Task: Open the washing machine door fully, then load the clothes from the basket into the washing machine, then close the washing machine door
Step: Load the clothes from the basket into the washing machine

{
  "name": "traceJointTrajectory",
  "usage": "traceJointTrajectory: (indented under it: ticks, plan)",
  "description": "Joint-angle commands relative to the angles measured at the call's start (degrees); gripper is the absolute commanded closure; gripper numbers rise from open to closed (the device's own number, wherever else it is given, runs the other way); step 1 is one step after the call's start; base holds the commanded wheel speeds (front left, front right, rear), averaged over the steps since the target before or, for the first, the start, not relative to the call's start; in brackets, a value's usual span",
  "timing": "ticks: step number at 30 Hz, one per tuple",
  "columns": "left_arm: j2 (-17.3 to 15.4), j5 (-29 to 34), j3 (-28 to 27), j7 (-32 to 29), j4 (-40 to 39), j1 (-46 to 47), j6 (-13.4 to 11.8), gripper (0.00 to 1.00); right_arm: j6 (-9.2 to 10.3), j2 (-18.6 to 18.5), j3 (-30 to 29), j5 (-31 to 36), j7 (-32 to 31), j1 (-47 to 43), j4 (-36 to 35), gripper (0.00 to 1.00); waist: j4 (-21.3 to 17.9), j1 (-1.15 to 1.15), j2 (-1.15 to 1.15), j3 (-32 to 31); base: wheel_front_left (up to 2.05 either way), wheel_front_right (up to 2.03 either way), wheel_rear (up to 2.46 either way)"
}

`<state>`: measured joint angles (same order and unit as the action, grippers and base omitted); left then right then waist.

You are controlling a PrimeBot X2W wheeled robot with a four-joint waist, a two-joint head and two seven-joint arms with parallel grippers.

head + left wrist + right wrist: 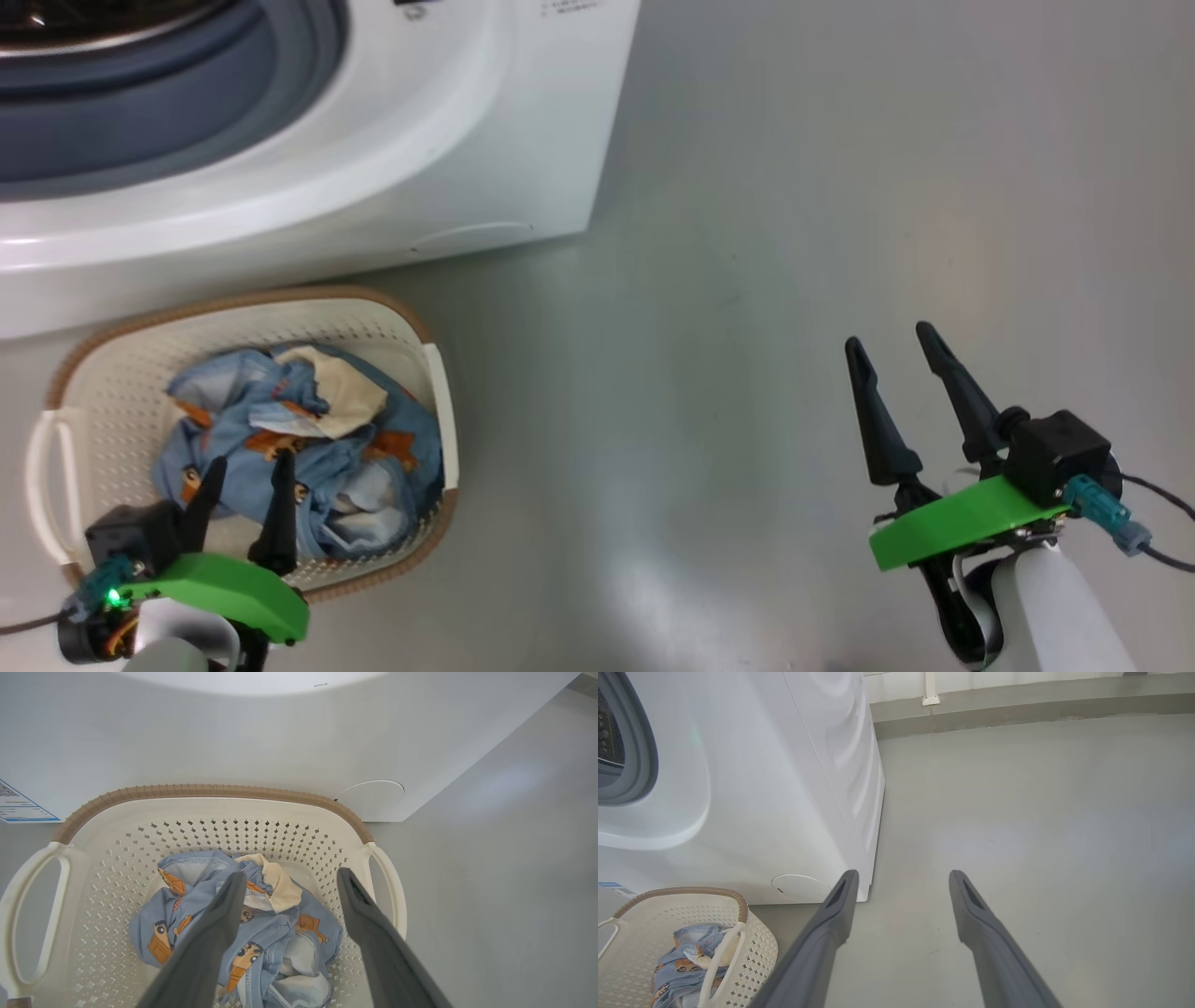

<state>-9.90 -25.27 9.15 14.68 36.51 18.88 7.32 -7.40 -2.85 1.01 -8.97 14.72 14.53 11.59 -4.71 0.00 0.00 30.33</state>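
Left gripper (252, 460), spread wide and empty, hangs over the clothes (355, 439) in the basket (233, 303); right gripper (889, 336) likewise wide.

Grey floor (794, 261) under white washing machine (448, 159) and cream basket (355, 322)

We note the left pincer (290, 876) spread wide over the clothes (280, 935), which lie bundled in the basket (210, 791). Its far rim sits just beside the washing machine (233, 737) front.
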Motion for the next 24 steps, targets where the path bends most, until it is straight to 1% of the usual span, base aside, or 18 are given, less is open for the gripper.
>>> traceJointTrajectory:
  ticks: [1, 8, 12, 13, 17, 24]
  plan:
    - [-2.13, -0.94, -1.03, 0.32, 0.25, 0.58, 0.16, 0.0, -0.09, -0.03, 1.37, -0.95, 0.28, 0.36, -1.47, 0.0, -2.55, 0.0, 0.0, 4.24, 0.0, 0.0, 0.0]
    - [-5.83, -6.23, 3.83, 0.31, 8.83, 5.25, 0.16, 0.0, -0.09, -0.03, 1.92, -2.09, 0.28, 1.82, -1.94, 0.0, -4.76, 0.0, 0.0, 9.05, 0.0, 0.0, 0.0]
    - [-7.96, -9.06, 6.88, -0.4, 12.32, 8.36, 0.16, 0.0, -0.09, -0.03, 2.17, -2.57, 0.28, 2.25, -2.41, 0.0, -5.44, 0.0, 0.0, 11.92, 0.0, 0.0, 0.0]
    - [-9.18, -10.27, 8.11, -1.12, 13.76, 9.98, 0.16, 0.0, -0.09, -0.03, 2.32, -2.79, 0.28, 2.45, -2.62, 0.0, -5.66, 0.0, 0.0, 13.43, 0.0, 0.0, 0.0]
    - [-11.15, -12.53, 10.02, -3.28, 16.3, 13.1, 0.16, 0.0, -0.09, -0.03, 2.64, -3.1, 0.28, 2.93, -3.13, 0.0, -5.98, 0.0, 0.0, 16.11, 0.0, 0.0, 0.0]
    - [-14.09, -14.77, 12.33, -8.28, 21.27, 16.95, 0.16, 0.0, -0.09, -0.03, 3.7, -4.26, 0.28, 3.73, -3.42, 0.0, -7.19, 0.0, 0.0, 18.66, 0.0, 0.0, 0.0]
